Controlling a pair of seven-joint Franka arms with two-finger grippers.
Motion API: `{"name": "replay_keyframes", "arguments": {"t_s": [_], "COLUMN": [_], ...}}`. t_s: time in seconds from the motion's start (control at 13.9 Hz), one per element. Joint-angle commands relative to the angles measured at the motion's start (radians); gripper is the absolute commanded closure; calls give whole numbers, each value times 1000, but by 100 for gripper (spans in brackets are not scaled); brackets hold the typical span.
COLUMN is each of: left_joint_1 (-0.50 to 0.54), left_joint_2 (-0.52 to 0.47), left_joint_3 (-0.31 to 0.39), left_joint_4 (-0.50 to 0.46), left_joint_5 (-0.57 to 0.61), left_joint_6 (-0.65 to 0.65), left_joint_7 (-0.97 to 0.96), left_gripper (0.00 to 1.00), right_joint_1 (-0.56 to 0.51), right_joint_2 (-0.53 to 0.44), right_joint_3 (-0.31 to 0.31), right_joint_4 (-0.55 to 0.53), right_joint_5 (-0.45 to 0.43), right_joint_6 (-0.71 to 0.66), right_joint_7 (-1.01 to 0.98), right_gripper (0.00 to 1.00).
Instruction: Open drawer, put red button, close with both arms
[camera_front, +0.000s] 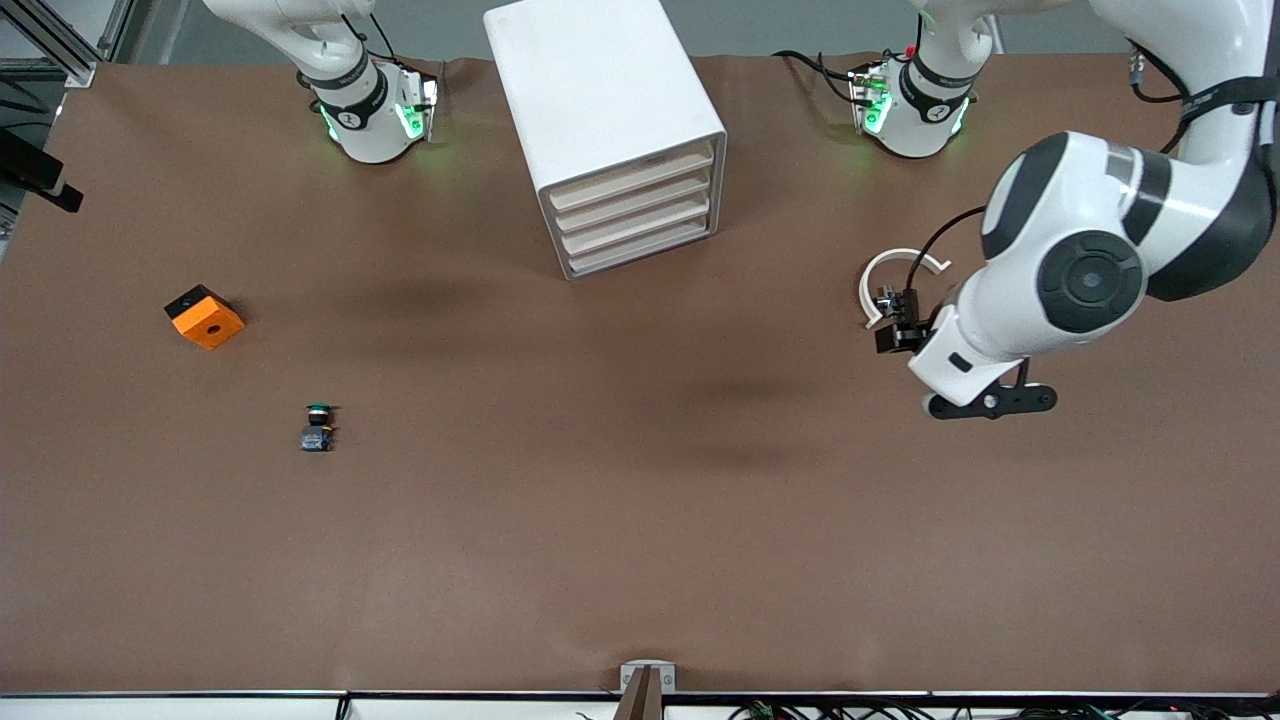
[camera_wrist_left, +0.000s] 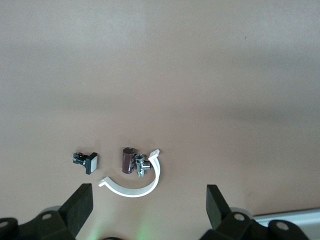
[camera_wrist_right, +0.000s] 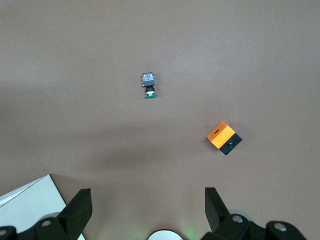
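The white drawer unit stands at the table's robot side, and its several drawers are all shut. The red button shows in no view. My left arm's hand hangs over the table toward the left arm's end. In the left wrist view my left gripper is open and empty above a white curved clip. My right gripper is at the left edge of the front view. In the right wrist view it is open and empty, high over the table, beside a corner of the drawer unit.
A green-capped button and an orange-and-black block lie toward the right arm's end. Beside the clip lie a dark cylinder, a small metal fitting and a small black-and-white switch.
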Motion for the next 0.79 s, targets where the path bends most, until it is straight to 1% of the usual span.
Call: {"name": "replay_keyframes", "arguments": {"t_s": [0.0, 0.07, 0.14, 0.22, 0.29, 0.36, 0.5, 0.58, 0.72], "left_joint_1": [31, 24, -4, -51, -82, -87, -78, -76, -70], "left_joint_2": [-98, -128, -157, -189, -215, -241, -284, -309, -361], "left_joint_3": [10, 42, 95, 167, 218, 237, 243, 258, 270], "left_joint_4": [-85, -105, -125, -151, -179, -205, -237, -255, -309], "left_joint_5": [-34, -44, -71, -91, -100, -100, -102, -102, -102], "left_joint_6": [-9, -12, -12, -12, -12, -12, -10, -12, -1], "left_joint_7": [86, 106, 138, 179, 203, 218, 221, 221, 241], "left_gripper": [0, 0, 0, 0, 0, 0, 0, 0, 0], "right_joint_1": [-8, -8, -8, -8, -8, -8, -8, -8, -8], "right_joint_2": [-20, -20, -20, -20, -20, -20, -20, -20, -20], "right_joint_3": [3, 3, 3, 3, 3, 3, 3, 3, 3], "right_joint_4": [-19, -19, -19, -17, -19, -19, -19, -19, -19], "right_joint_5": [4, 4, 4, 4, 4, 4, 4, 4, 4], "right_joint_6": [3, 3, 3, 5, 5, 5, 3, 3, 3], "right_joint_7": [-61, -66, -66, -65, -65, -63, -63, -63, -62], "right_gripper": [0, 0, 0, 0, 0, 0, 0, 0, 0]}}
